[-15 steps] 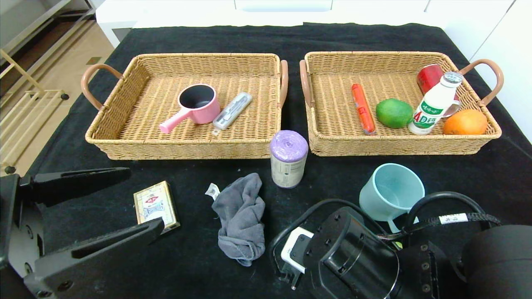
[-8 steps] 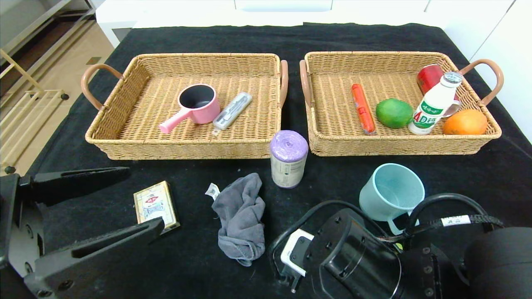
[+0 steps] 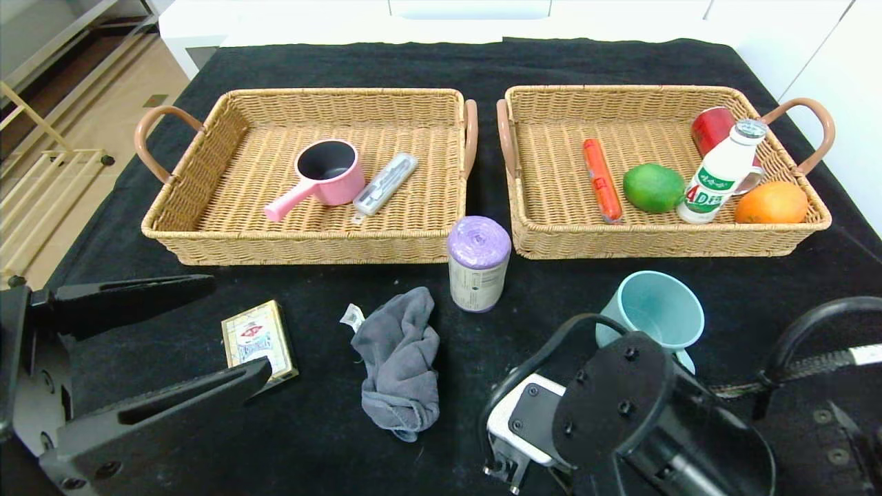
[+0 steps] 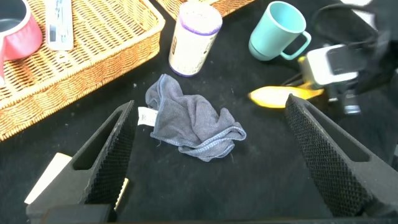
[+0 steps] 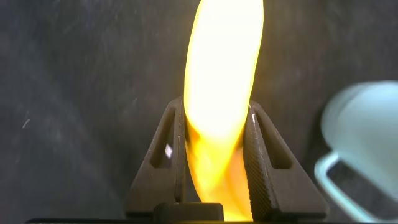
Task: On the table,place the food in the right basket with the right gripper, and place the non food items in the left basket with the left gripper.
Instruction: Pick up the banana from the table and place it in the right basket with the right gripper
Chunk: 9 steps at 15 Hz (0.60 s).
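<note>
My right gripper point(image 5: 214, 106) is shut on a yellow banana point(image 5: 224, 50) and holds it just over the black table near the teal cup point(image 3: 654, 310). In the head view the right wrist point(image 3: 613, 406) hides the banana; the left wrist view shows the banana point(image 4: 280, 95) beside the cup point(image 4: 277, 31). My left gripper point(image 3: 234, 331) is open and empty at the front left, over the card box point(image 3: 258, 339). The grey cloth point(image 3: 401, 358) lies between its fingers in the left wrist view point(image 4: 193, 121). A purple roll point(image 3: 478, 263) stands in front of the gap between the baskets.
The left basket point(image 3: 207, 227) holds a pink pot point(image 3: 324, 176) and a grey case point(image 3: 386, 182). The right basket point(image 3: 661, 241) holds a sausage point(image 3: 601, 179), a green fruit point(image 3: 652, 187), a bottle point(image 3: 720, 176), a red can point(image 3: 710, 127) and an orange point(image 3: 770, 203).
My right arm has swung to the right and its wrist now covers part of the teal cup. The left arm has not moved.
</note>
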Each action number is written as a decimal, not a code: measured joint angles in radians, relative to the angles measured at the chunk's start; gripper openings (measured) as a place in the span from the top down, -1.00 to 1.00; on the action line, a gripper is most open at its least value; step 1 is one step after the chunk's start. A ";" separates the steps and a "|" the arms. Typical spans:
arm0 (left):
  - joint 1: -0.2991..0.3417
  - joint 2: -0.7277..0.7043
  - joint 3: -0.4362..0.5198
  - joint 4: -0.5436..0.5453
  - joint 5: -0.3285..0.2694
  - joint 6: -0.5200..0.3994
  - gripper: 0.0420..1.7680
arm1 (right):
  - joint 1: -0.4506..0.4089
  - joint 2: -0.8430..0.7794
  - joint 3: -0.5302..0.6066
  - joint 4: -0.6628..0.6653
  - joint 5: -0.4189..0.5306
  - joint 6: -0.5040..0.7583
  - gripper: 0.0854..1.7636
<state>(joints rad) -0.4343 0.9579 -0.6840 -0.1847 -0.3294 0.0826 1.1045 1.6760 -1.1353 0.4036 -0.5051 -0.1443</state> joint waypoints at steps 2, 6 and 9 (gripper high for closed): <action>0.000 0.002 0.000 0.004 0.000 0.000 -0.94 | 0.034 -0.024 -0.003 0.052 -0.001 0.054 0.37; 0.000 0.005 0.000 0.007 0.000 0.000 -0.94 | 0.081 -0.068 -0.001 0.108 -0.001 0.091 0.37; 0.000 0.008 0.001 0.008 0.001 0.000 -0.94 | 0.075 -0.108 0.000 0.111 -0.002 0.094 0.37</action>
<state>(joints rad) -0.4343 0.9655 -0.6826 -0.1764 -0.3285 0.0826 1.1791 1.5679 -1.1357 0.5143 -0.5074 -0.0500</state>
